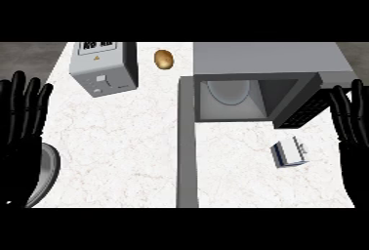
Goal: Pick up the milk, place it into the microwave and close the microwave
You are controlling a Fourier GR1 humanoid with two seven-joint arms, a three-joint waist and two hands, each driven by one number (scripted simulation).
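Note:
The milk (290,152) is a small white and blue carton on the white counter, in front of the microwave and to the right of its door. The grey microwave (267,63) stands at the back right with its cavity showing a round glass plate (229,92). Its door (188,141) swings out toward me, seen edge-on as a long grey bar. My right hand (351,122) rests open at the right edge, fingers up, just right of the milk. My left hand (20,127) rests open at the left edge, fingers up.
A grey toaster-like box (104,68) stands at the back left. A brown potato (164,59) lies between it and the microwave. A grey round bowl or plate (45,171) shows partly under my left hand.

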